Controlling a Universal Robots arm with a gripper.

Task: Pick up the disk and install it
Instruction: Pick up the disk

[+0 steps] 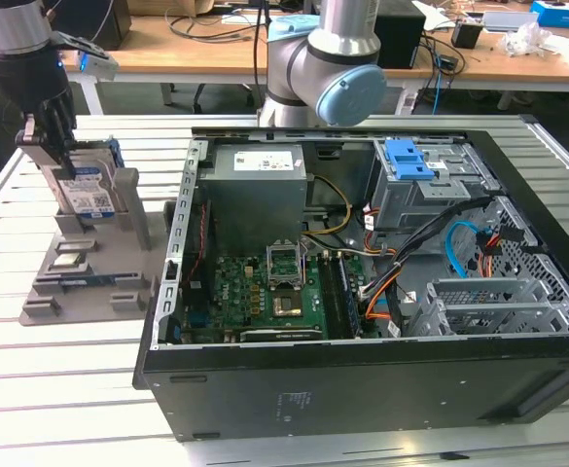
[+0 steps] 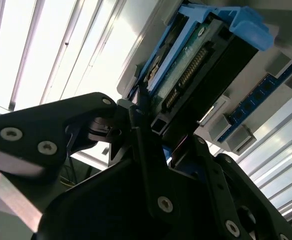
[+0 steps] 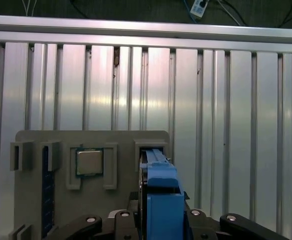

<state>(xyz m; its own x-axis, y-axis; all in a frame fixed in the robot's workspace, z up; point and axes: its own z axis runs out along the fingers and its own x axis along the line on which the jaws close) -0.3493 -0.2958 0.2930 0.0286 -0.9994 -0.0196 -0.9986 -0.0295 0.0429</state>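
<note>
The gripper (image 1: pixel 58 146) is pinched in narrow on the top end of the disk (image 1: pixel 83 190). In both wrist views the black fingers (image 2: pixel 145 145) sit tight on either side of the blue carrier, so I'd call that a proper grab.

The disk stands upright on its edge in a slot of the grey holder (image 1: pixel 70 287), over at the exterior view's left. I honestly can't say whether its bottom edge is seated in the slot or just clear of it, the angle's not great for that.

In the first wrist view there's a processor chip (image 3: pixel 89 162) lying flat in a square pocket just beside the disk's slot. A blue memory stick (image 3: pixel 47 192) sits a bit further along the same holder.

The holder sits on a slatted metal table (image 1: pixel 31 389). Just to its right in the exterior view is the open PC case (image 1: pixel 362 384), lying on its side, with the grey power-supply box (image 1: pixel 255 190) and a blue latch (image 1: pixel 410 159) inside. The arm base (image 1: pixel 333 58) is behind the case.
</note>
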